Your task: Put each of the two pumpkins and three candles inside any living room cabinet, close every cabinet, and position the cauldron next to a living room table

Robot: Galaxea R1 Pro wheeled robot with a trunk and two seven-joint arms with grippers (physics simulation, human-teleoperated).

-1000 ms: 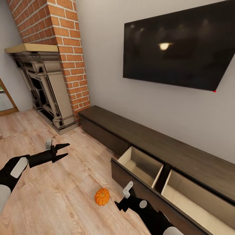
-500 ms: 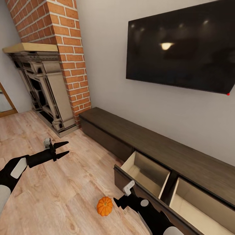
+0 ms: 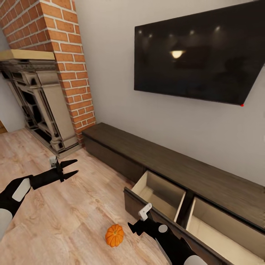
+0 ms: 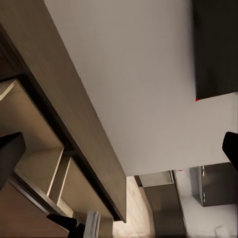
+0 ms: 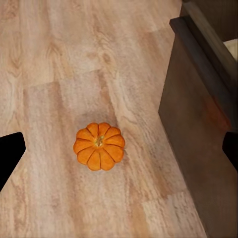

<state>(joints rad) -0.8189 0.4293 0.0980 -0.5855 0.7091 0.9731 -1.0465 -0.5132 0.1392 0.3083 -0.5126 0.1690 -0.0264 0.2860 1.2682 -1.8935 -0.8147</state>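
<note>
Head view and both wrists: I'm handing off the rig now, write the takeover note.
Left gripper: open, empty, held above the floor.
Right gripper: open, empty, beside the pumpkin, not touching it.
Pumpkin sits upright on the plank floor, just in front of the cabinet.
Cabinet drawer is pulled open; both pale compartments look empty.
Done: drawer open.
Left: grasp the pumpkin, place it inside, find the other pumpkin, candles and cauldron, then close the cabinet.

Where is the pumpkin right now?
The pumpkin sits on the wood floor low in the head view, just off the right tool and beside the cabinet's open drawer front.
</note>
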